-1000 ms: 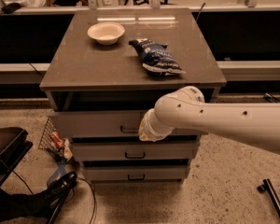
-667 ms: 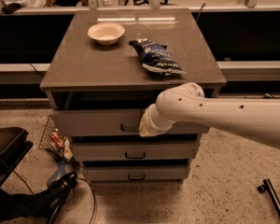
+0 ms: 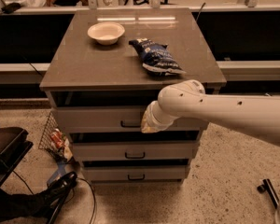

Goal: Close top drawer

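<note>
Top drawer (image 3: 98, 118): uppermost of three in the cabinet, directly under the table (image 3: 84, 69) top. Pale-grey flat front, with a small black handle (image 3: 129, 124) at its centre. A dark band shows between the front's upper edge and the table top. How far the drawer stands out is not clear from this angle.

Gripper (image 3: 147, 124): at the drawer front, just right of the handle and level with it, apparently touching the front. It is seen from behind the wrist, so whether the jaws are apart or together cannot be told.

Arm (image 3: 224, 112): white, entering from the right edge. It crosses in front of the right part of the drawer front and hides it.

Middle drawer (image 3: 102, 151) and bottom drawer (image 3: 107, 173): same grey, each with a black centre handle. Both are below the top drawer, with dark bands between them.

On the table: a cream bowl (image 3: 106, 32) at rear left and a dark blue snack bag (image 3: 156, 57) lying flat right of centre. The two are apart, and the bowl is well back from the front edge, the bag close to it.

Floor, left of the cabinet: a wire basket (image 3: 47, 130) tilted against the cabinet side, with colourful packets (image 3: 59, 140) inside it. A black cable (image 3: 89, 197) loops nearby, and a dark object (image 3: 7, 146) sits at the left edge.

Floor, right: a small black item (image 3: 269, 191), well apart from the cabinet.

Behind: a long counter (image 3: 252, 6) with clutter too dim to identify.
</note>
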You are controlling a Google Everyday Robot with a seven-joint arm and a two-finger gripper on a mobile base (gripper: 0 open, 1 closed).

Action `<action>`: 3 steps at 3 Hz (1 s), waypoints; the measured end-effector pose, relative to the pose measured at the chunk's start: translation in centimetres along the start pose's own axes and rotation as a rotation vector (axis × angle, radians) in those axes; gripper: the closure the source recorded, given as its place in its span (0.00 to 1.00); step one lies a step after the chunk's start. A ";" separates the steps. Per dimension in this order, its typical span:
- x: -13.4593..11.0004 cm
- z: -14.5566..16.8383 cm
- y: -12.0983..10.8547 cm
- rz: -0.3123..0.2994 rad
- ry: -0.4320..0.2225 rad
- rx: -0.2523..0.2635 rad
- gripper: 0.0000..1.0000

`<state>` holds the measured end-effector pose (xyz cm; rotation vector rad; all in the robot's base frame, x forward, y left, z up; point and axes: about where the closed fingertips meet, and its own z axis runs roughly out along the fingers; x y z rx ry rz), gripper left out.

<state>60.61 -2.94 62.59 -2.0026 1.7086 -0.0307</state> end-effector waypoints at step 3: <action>3.1 -9.0 4.4 0.095 0.075 -0.017 1.00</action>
